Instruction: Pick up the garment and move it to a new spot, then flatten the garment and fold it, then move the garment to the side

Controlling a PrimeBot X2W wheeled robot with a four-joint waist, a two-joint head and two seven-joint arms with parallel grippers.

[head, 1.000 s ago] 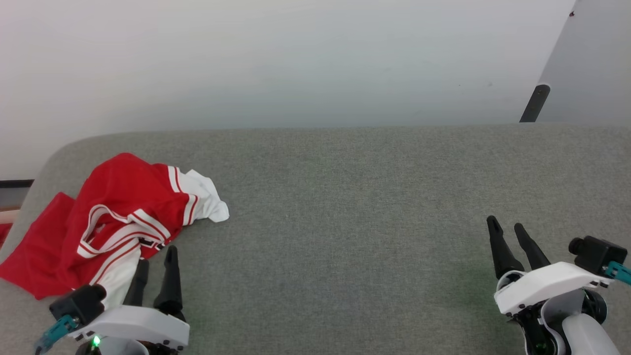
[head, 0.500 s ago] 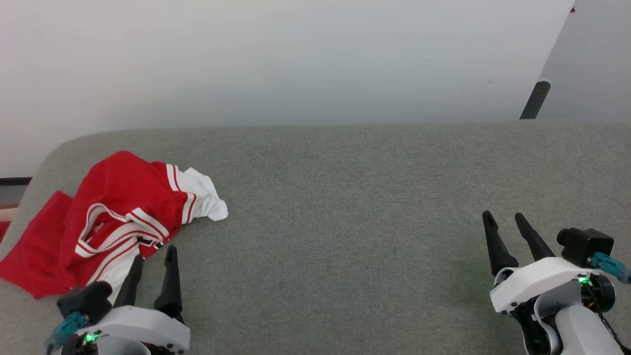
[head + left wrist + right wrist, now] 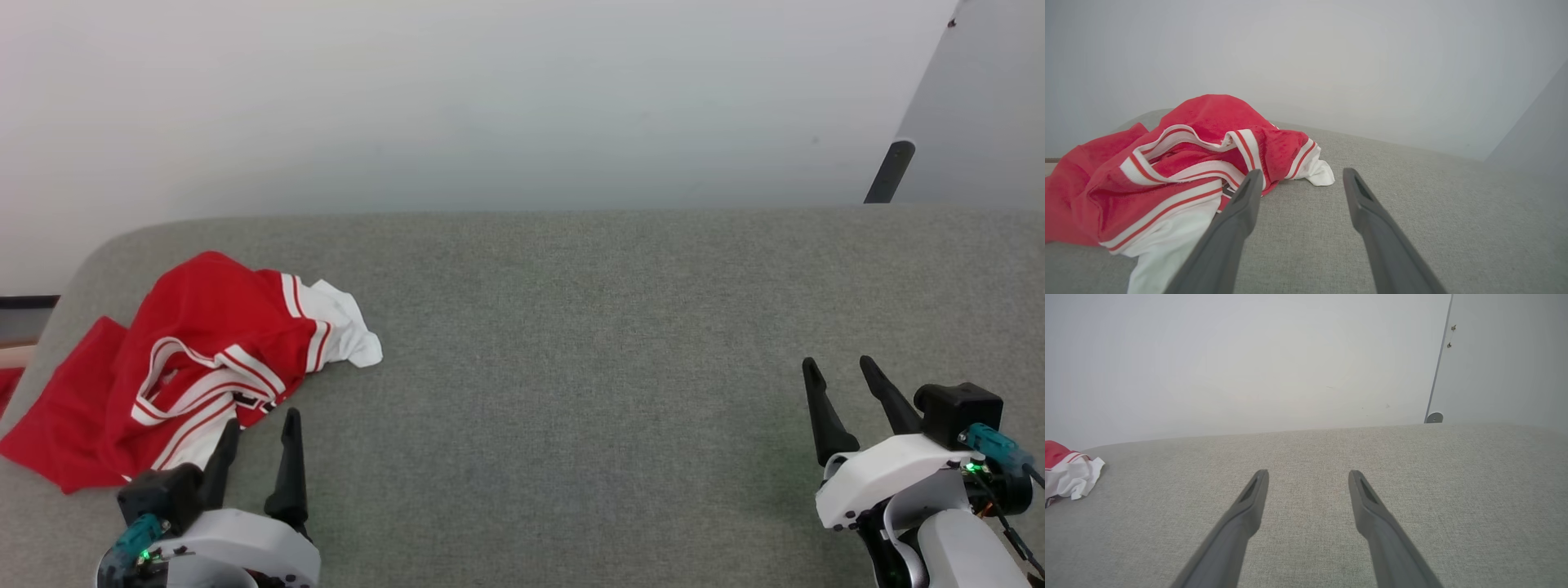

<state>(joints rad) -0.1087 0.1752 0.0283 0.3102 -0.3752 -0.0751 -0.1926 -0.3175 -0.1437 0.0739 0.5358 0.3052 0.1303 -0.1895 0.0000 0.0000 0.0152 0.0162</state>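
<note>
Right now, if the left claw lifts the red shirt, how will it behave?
Likely floppy: the garment lies crumpled in soft folds, so it should sag. Probably light, being thin fabric; bunched layers may unfurl unevenly.

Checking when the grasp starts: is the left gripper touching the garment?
No. In the left wrist view one finger of the open left gripper overlaps the garment at its white sleeve, but the gripper is hovering above it.
</note>
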